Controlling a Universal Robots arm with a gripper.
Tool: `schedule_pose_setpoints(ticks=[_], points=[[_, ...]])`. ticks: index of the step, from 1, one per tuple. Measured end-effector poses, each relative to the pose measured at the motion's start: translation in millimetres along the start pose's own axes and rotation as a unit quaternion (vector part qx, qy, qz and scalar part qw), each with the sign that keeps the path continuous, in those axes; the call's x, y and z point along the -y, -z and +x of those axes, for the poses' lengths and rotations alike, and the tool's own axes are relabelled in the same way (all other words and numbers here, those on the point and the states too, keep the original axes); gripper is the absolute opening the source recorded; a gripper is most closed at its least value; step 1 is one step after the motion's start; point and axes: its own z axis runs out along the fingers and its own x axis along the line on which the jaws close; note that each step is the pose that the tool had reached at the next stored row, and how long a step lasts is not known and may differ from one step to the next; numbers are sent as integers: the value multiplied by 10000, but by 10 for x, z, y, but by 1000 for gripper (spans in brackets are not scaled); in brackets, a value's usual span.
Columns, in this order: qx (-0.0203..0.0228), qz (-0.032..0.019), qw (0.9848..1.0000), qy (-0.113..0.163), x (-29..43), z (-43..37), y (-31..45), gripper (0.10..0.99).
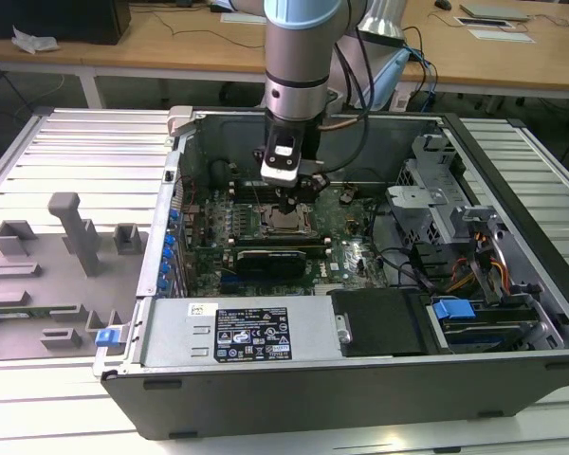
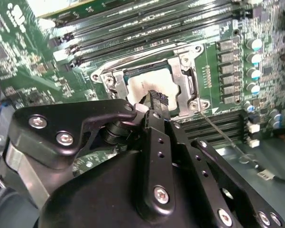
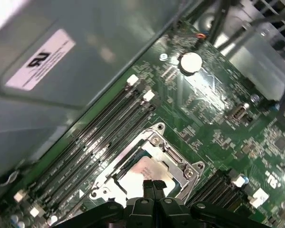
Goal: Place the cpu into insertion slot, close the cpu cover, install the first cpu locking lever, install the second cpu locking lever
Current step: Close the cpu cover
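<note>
From where I stand, the gripper (image 3: 154,186) comes first. In the first wrist view its two black fingertips (image 3: 149,185) are pressed together with nothing pinched between them. They are poised right over the cpu (image 3: 140,172), though I cannot tell whether they touch it.

The cpu (image 2: 141,85) already lies flat in the insertion slot (image 2: 141,70), near the middle of the motherboard (image 1: 356,256), between two banks of memory slots (image 2: 133,23). The cpu cover (image 2: 183,81) looks lowered, its silver frame flat around the chip with the pale top showing through the window. So I judge the placing done and the cover down or very nearly so.

The levers look like what is left. In the second wrist view a thin locking lever (image 2: 223,135) slants away from the socket's corner, out over the nearer memory slots, and seems not to be hooked down.

The first wrist view adds the closed fingertips side by side and, further off, a round coin battery (image 3: 191,61) toward the board's far edge.

The exterior view gives the wider picture. The arm (image 1: 299,57) stands upright inside the open computer case (image 1: 313,115), with the gripper (image 1: 286,201) straight above the chip (image 1: 286,224) and the power supply (image 1: 256,332) along the near wall.
</note>
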Motion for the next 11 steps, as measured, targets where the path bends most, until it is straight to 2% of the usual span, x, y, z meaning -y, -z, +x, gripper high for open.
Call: schedule_pose_setpoints(ticks=[2, 3, 6, 11], points=[[-4, -3, 9998, 210, 0, 0, -2, 106], [-8, -5, 9992, 401, 0, 0, -3, 106], [-14, -9, 9977, 681, 0, 0, -5, 106], [-24, -16, 9928, 1196, 0, 0, -10, 106]])
